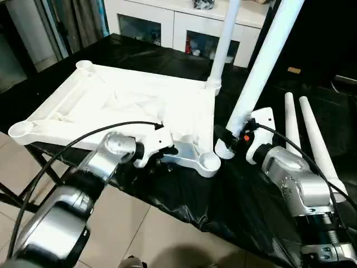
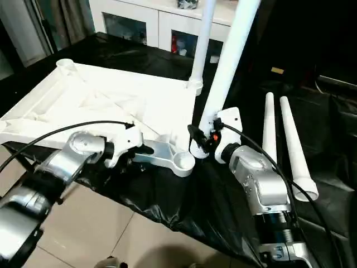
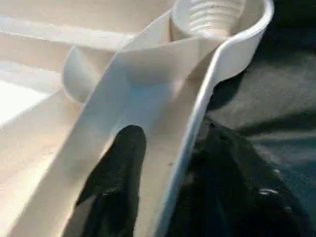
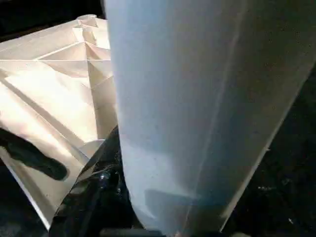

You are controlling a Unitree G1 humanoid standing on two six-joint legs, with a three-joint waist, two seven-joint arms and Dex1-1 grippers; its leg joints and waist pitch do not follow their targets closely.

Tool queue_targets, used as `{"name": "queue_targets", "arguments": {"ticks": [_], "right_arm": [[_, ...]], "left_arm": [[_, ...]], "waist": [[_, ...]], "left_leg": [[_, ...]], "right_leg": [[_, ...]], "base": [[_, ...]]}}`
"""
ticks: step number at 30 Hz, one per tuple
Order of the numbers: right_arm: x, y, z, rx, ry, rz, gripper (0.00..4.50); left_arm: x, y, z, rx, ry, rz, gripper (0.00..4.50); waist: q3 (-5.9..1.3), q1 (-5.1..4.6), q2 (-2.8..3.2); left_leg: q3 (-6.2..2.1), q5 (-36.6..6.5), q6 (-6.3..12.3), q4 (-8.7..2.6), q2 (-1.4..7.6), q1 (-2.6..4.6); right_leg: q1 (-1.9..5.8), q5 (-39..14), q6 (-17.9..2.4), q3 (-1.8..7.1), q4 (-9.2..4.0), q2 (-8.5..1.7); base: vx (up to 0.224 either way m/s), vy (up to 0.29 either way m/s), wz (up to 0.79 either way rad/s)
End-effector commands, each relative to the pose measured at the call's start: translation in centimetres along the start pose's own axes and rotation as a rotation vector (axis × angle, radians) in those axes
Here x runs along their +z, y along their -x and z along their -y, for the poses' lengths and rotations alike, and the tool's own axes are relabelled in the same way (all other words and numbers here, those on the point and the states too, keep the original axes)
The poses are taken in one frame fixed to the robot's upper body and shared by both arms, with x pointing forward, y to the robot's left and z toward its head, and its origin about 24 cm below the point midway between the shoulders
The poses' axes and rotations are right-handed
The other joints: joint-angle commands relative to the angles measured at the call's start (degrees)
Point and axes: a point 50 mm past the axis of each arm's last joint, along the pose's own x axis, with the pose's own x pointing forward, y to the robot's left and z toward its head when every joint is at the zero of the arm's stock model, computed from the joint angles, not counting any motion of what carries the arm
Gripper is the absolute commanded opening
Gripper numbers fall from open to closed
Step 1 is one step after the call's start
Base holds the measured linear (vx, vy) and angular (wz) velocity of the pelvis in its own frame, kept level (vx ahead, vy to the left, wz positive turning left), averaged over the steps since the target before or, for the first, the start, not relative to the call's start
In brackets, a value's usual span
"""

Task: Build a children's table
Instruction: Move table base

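White plastic table top (image 1: pixel 128 106) lay ribs-up on the black-covered bench, its near rim straddled by the left gripper (image 3: pixel 163 187) to steady it while the right gripper (image 1: pixel 237 137), closed around a tilted leg (image 1: pixel 262 67), aimed it toward the corner socket (image 1: pixel 209 161).

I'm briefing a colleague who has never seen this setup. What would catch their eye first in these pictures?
Probably the white table top, lying underside up on the black-covered bench, with one leg already standing in its far corner socket. Next, the right claw holds a second leg tilted, its ridged end just beside the empty near corner socket. The left claw straddles the top's near rim, while two spare legs lie to the right.
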Motion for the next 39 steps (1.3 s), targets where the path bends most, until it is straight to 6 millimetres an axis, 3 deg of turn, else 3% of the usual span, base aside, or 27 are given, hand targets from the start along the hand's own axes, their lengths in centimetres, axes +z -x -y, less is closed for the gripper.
{"name": "queue_targets", "arguments": {"ticks": [1, 4, 11, 16, 19, 20, 23, 29, 35, 39], "right_arm": [[0.7, 0.1, -0.1, 0.003, 0.036, 0.007, 1.89], [0.4, 0.2, -0.2, -0.002, 0.055, -0.025, 1.89], [0.7, 0.2, -0.3, 0.029, 0.066, 0.003, 1.89], [1.1, 0.2, -0.3, 0.060, 0.083, 0.005, 1.89], [1.2, 0.2, -0.2, 0.077, 0.094, 0.001, 1.89], [1.3, 0.2, -0.2, 0.089, 0.103, -0.002, 1.89], [1.5, 0.1, -0.1, 0.107, 0.126, -0.007, 1.89], [2.2, 0.0, 0.2, 0.125, 0.145, -0.002, 1.89], [2.2, 0.0, 0.3, 0.118, 0.139, 0.003, 1.89], [2.0, 0.1, 0.4, 0.105, 0.130, 0.007, 1.89]], "left_arm": [[0.3, 0.0, -0.3, 0.004, -0.034, -0.016, 2.13], [0.2, -0.1, -0.5, -0.004, -0.037, -0.017, 1.83], [0.0, 0.0, -0.5, -0.063, -0.039, -0.019, 1.23], [0.2, 0.1, -0.3, -0.145, 0.004, -0.004, 0.88], [0.3, 0.2, -0.3, -0.173, 0.014, -0.008, 0.85], [0.5, 0.2, -0.3, -0.195, 0.026, -0.003, 0.75], [0.9, 0.0, -0.3, -0.227, 0.070, 0.009, 0.71], [1.4, -1.5, -0.5, -0.133, 0.203, 0.011, 0.66], [1.3, -2.7, -0.1, -0.038, 0.257, -0.002, 0.61], [1.6, -3.3, 0.4, -0.013, 0.217, 0.033, 0.60]], "waist": [[-4.76, -0.03, 0.48], [-4.77, 0.06, 0.50], [-4.61, 0.28, 0.39], [-4.77, 0.36, 0.25], [-4.76, 0.38, 0.28], [-4.76, 0.52, 0.54], [-4.65, 0.59, 0.40], [-4.64, 0.76, 0.35], [-4.69, 0.75, 0.16], [-4.68, 0.59, 0.18]], "left_leg": [[-0.80, -6.39, -0.89, -4.02, 2.25, 0.74], [-0.78, -6.49, -0.77, -3.99, 2.37, 0.80], [-0.78, -7.89, -0.80, -4.06, 2.35, 0.85], [-0.77, -5.93, -0.09, -3.94, 2.39, 0.76], [-0.72, -5.52, 0.45, -3.90, 2.40, 0.77], [-0.76, -5.90, 0.49, -3.90, 2.50, 0.89], [-0.69, -6.72, 0.31, -3.94, 2.46, 0.92], [-0.67, -7.11, 0.65, -3.78, 2.42, 0.85], [-0.82, -6.19, 1.65, -3.72, 2.24, 0.50], [-0.77, -6.50, 1.94, -3.72, 2.23, 0.59]], "right_leg": [[3.81, -3.94, -10.26, 3.36, -3.79, -5.20], [3.78, -3.50, -11.21, 3.40, -3.72, -5.36], [3.68, -7.32, -10.40, 3.39, -4.27, -5.49], [3.82, -3.37, -11.63, 3.39, -3.68, -5.53], [3.84, -2.20, -12.34, 3.38, -3.58, -5.59], [3.75, -2.35, -12.63, 3.36, -3.58, -5.66], [3.81, -3.49, -12.90, 3.36, -3.73, -5.63], [3.97, -4.46, -13.31, 3.33, -3.90, -5.70], [4.22, -5.54, -12.58, 3.15, -4.14, -5.55], [3.99, -7.41, -11.80, 3.14, -4.47, -5.48]], "base": [[0.000, 0.000, 0.00], [0.000, 0.000, 0.00], [0.000, 0.000, 0.00], [0.000, 0.000, 0.00], [0.000, 0.000, 0.00], [0.000, 0.000, 0.00], [0.000, 0.000, 0.00], [0.000, 0.000, 0.00], [0.000, 0.000, 0.00], [0.000, 0.000, 0.00]]}}
